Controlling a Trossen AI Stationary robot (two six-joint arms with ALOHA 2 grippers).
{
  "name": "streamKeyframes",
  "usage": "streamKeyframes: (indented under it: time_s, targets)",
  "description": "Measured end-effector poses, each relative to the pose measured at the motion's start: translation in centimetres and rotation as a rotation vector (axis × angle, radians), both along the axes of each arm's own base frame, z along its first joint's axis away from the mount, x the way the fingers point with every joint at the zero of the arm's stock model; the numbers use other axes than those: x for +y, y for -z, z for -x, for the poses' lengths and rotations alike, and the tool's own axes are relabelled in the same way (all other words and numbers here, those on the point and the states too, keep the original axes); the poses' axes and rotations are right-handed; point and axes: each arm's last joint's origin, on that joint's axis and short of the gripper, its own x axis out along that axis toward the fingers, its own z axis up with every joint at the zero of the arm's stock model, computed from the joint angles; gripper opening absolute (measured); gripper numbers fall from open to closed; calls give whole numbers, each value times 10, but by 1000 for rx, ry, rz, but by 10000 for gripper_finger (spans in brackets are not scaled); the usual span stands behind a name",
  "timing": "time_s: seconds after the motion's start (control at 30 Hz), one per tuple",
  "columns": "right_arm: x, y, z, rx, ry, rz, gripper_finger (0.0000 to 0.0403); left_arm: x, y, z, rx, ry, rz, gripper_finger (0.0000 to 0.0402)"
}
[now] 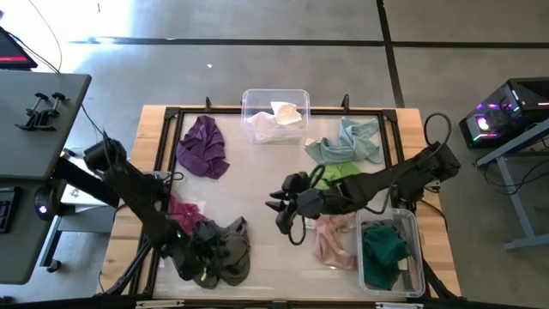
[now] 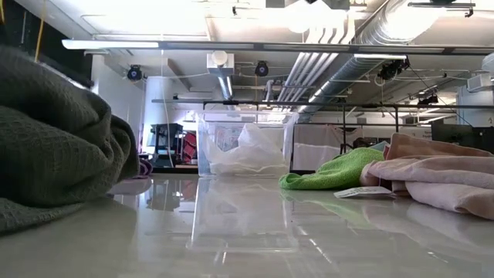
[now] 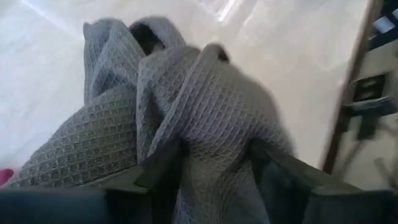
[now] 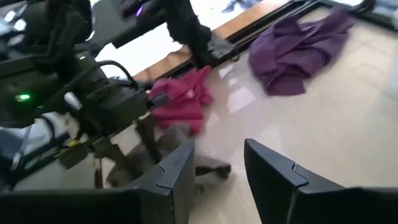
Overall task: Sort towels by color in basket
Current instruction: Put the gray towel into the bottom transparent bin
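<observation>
A grey towel [image 1: 233, 251] lies bunched near the table's front edge and looms large at the left of the low view [image 2: 54, 139]. My left gripper [image 1: 199, 257] is partly open around it. My right gripper [image 1: 280, 206] hangs open over the table's middle with nothing between its fingers [image 4: 217, 174]. A magenta towel [image 1: 182, 211] lies just left of the grey one. A purple towel [image 1: 203, 146] lies at the far left, pale teal [image 1: 347, 142] and lime green [image 1: 339, 172] towels at the far right, and a pink one [image 1: 330, 240] at the near right. My left gripper [image 3: 214, 180] has a bunched fold of the grey towel [image 3: 211, 149] between its two fingers, several layers thick. The fingers come slanting down from the table's left. The cloth narrows into the gap and spills over one finger [image 3: 273, 168]. The towel's bulk rests slack on the table.
A clear bin [image 1: 274, 96] at the far edge holds a white towel [image 1: 276, 118]. A second clear bin [image 1: 413, 257] at the near right holds a dark teal towel [image 1: 383, 249]. A black frame [image 1: 163, 154] rims the tabletop. Bare tabletop shows between the purple towel and my right gripper.
</observation>
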Motion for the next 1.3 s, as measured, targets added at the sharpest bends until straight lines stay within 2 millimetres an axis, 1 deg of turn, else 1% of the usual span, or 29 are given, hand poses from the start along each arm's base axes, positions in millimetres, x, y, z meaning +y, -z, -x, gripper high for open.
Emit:
streamKeyframes:
  time_s: [0.1, 0.2, 0.3, 0.4, 0.47, 0.53, 0.63, 0.73, 0.77, 0.83, 0.93, 1.0, 1.07, 1.17, 1.3]
  targets:
    - [0, 1, -1, 39, -155, 6, 133, 0, 18, -8, 42, -12, -59, 215]
    - [5, 2, 1, 60, -273, -5, 133, 3, 36, -16, 121, 22, -100, 229]
    - [18, 6, 8, 108, -371, -13, 133, 8, 49, -28, 173, 44, -118, 230]
    - [31, 13, 20, 209, -411, -24, 133, 16, 57, -42, 161, -1, -102, 218]
    - [40, 17, 28, 265, -433, -11, 133, 21, 59, -52, 144, -33, -81, 200]
    - [46, 22, 36, 324, -446, 37, 133, 27, 59, -60, 126, -57, -59, 170]
    - [49, 26, 44, 387, -394, 94, 133, 39, 58, -71, 102, -61, -64, 106]
    - [47, 25, 46, 384, -365, 119, 133, 54, 53, -84, 67, -67, -61, 32]
    - [47, 23, 47, 375, -377, 131, 133, 59, 50, -87, 49, -74, -54, 19]
    - [42, 17, 49, 356, -370, 145, 133, 69, 40, -95, 2, -94, -38, 15]
    - [31, 10, 47, 326, -296, 140, 133, 80, 14, -103, -78, -55, -82, 17]
    - [17, 6, 44, 312, -228, 133, 133, 88, -5, -104, -120, -14, -131, 12]
    - [3, 3, 39, 297, -161, 101, 133, 97, -23, -101, -156, 21, -175, 8]
    - [-19, -2, 31, 251, -56, 26, 133, 109, -56, -91, -249, 63, -224, 7]
    - [-39, -12, 14, 99, 12, -29, 144, 124, -96, -71, -364, 102, -327, 7]
